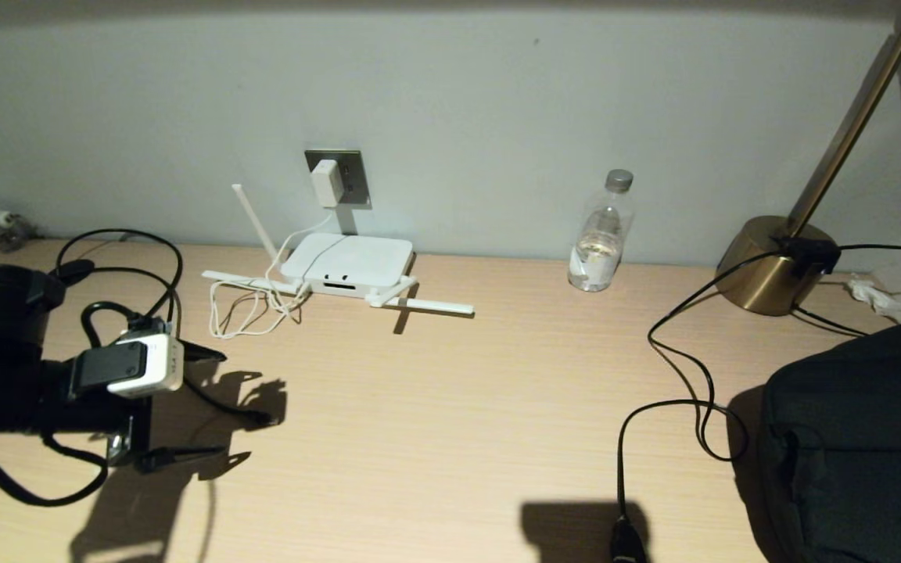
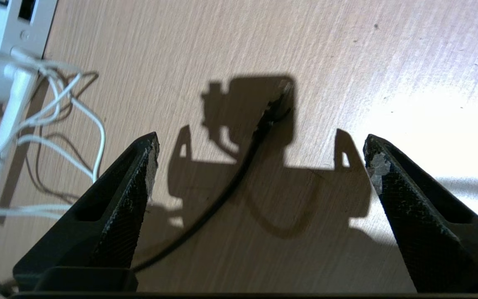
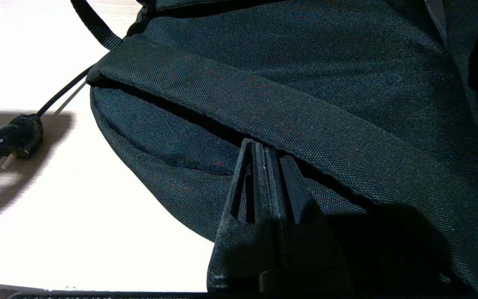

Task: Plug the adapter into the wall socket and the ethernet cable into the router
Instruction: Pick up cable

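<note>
Lying between the wide-spread left claw [image 2: 259,158] fingers, the ethernet cable [image 2: 239,174] rests untouched.

right hand [image 3: 266,155] with both fingers pressed together, nothing between them, tips against the dark woven fabric of a black bag [image 3: 326,104] under a seam fold; beside the bag, on the pale surface [image 3: 77,207], a black two-pin plug [image 3: 15,139] on a black cord, lying in shadow.
</note>
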### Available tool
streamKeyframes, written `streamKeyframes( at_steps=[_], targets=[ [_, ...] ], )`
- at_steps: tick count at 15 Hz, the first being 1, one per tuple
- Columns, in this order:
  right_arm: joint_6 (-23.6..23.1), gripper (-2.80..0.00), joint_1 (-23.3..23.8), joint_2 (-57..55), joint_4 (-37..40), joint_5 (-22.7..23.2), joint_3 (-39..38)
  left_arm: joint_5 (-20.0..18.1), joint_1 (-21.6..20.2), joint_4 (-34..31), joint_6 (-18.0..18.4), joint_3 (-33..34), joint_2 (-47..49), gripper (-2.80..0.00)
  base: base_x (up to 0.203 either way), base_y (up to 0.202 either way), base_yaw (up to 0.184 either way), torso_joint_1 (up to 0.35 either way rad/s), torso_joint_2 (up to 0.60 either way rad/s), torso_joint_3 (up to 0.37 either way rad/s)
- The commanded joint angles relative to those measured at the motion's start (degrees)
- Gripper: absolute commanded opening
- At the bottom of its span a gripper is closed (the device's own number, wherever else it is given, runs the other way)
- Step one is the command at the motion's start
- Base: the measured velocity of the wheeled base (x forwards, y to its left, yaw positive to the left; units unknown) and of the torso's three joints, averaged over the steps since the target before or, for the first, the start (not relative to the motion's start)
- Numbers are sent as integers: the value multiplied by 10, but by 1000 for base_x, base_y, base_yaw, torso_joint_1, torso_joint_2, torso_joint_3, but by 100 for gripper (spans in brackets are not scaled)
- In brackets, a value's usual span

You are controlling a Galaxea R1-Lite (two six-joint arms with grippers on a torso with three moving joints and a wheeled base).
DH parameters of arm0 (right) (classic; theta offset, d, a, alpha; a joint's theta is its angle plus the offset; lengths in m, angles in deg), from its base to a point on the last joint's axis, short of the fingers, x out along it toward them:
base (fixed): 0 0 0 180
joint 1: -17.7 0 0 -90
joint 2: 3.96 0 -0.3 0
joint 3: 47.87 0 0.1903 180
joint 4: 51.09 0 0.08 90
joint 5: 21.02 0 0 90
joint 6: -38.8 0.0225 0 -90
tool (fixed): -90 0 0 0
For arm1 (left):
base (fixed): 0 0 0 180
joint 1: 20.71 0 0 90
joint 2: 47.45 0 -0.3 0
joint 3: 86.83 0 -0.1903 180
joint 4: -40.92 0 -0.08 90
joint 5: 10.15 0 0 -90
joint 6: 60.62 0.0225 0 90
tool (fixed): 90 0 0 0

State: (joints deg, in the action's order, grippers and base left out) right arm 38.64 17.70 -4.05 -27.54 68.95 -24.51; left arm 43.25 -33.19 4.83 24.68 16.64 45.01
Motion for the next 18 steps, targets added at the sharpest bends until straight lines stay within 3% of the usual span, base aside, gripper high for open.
streamKeyframes(
  at_steps=[1, 5, 9, 14, 18],
  targets=[
    [-1, -280, 0, 0, 0, 0, 0, -2, 10, -23, 17, -17, 7, 0, 0, 0, 0, 0, 0, 0],
    [-2, -280, 0, 0, 0, 1, 0, 21, 48, -170, 54, -133, 28, 0, 0, 0, 0, 0, 0, 0],
    [-3, -280, 0, 0, 0, 0, 0, 110, 91, -346, 85, -290, 110, 0, 0, 0, 0, 0, 0, 0],
    [-2, -280, 0, 0, 0, 0, 0, 167, 147, -370, 82, -309, 160, 0, 0, 0, 0, 0, 0, 0],
    [-2, -280, 0, 0, 0, 1, 0, 197, 157, -369, 45, -318, 175, 0, 0, 0, 0, 0, 0, 0]
  ],
)
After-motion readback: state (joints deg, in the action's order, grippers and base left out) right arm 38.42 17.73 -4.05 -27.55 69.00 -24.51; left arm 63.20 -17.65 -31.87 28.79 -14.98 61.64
